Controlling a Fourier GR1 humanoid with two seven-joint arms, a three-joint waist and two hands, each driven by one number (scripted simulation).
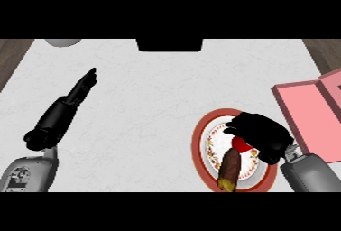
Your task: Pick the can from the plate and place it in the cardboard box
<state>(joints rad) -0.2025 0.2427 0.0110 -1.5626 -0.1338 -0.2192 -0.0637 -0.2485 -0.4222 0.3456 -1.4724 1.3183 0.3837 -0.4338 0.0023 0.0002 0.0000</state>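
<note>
My right hand (261, 133) curls over the red can (240, 144) on the plate (202, 135); I should close squarely, lift straight, then carry toward the pink box (313, 113) at two o'clock.

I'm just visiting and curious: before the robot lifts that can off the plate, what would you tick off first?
1. Right robot hand is over the can: ok.
2. Fingers curled round the can: cannot tell; the hand hides most of it.
3. Brown item on the plate lies right beside the can and might get nudged: not ok.
4. Pink box open, lid up: ok.
5. Box sits close, to the right of the plate: ok.
6. Left robot hand is far to the left, fingers straight, out of the way: ok.
</note>
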